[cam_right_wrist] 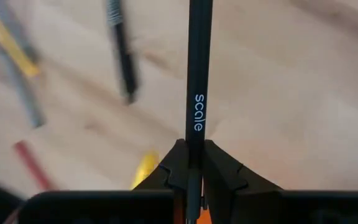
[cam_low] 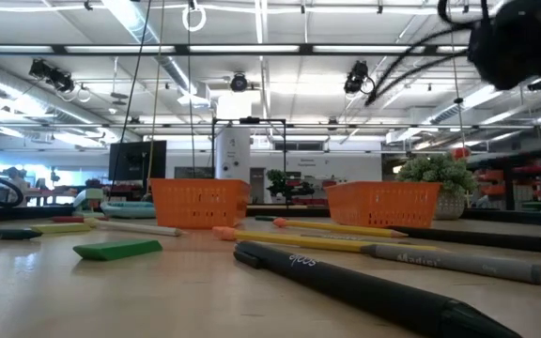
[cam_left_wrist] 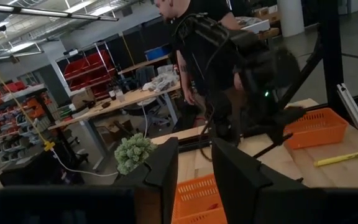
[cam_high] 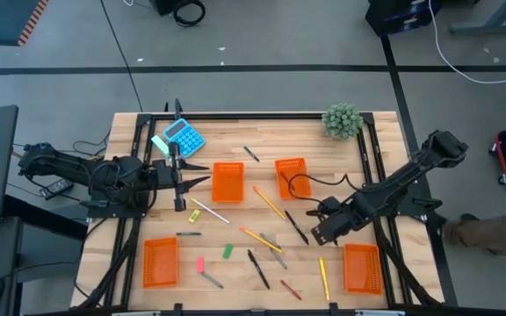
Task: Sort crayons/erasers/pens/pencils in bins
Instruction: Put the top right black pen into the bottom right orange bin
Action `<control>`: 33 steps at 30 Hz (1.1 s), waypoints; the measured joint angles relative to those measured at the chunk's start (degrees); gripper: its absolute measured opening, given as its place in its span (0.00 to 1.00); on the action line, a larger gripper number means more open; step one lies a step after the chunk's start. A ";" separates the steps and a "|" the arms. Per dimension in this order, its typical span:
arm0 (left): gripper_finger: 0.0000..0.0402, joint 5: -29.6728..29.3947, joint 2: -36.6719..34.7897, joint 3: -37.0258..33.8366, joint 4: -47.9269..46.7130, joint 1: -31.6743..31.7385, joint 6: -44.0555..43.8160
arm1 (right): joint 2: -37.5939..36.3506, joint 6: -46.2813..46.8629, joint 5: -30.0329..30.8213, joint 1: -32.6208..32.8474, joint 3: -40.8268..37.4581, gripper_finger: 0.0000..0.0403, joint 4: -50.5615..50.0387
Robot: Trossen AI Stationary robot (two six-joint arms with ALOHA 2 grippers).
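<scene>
Clamped tight on a black pen (cam_right_wrist: 197, 93), the right gripper (cam_right_wrist: 191, 163) holds it between its fingers with the shaft running straight out ahead, above the wooden table (cam_high: 385, 158). From above, that gripper (cam_high: 319, 230) sits just beside the front-right bin (cam_high: 362, 268), with a yellow pencil (cam_high: 323, 276) lying near its front side. Another yellow pencil lies between it and the two orange bins (cam_high: 227, 182) at mid-table. Farther off, the left gripper (cam_high: 179, 179) hovers by the blue calculator (cam_high: 184, 137), fingers parted around nothing, near the table's left rear edge.
</scene>
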 joint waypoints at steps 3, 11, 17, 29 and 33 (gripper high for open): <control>0.27 -0.01 0.02 0.00 -0.14 0.00 -0.02 | -0.08 4.08 -0.13 3.45 3.26 0.09 -1.19; 0.27 0.00 0.02 0.00 -0.51 0.00 -0.17 | 2.69 24.85 -0.26 17.99 6.61 0.09 -1.82; 0.27 0.00 0.04 0.00 -0.48 0.00 -0.20 | 2.92 32.47 2.05 25.49 6.66 0.09 2.28; 0.27 0.00 0.04 0.00 -0.40 0.00 -0.61 | 4.94 32.91 -7.21 27.33 6.68 0.09 0.27; 0.27 0.00 0.04 0.00 -0.35 0.00 -0.62 | 7.14 33.41 -9.86 29.70 6.68 0.09 0.32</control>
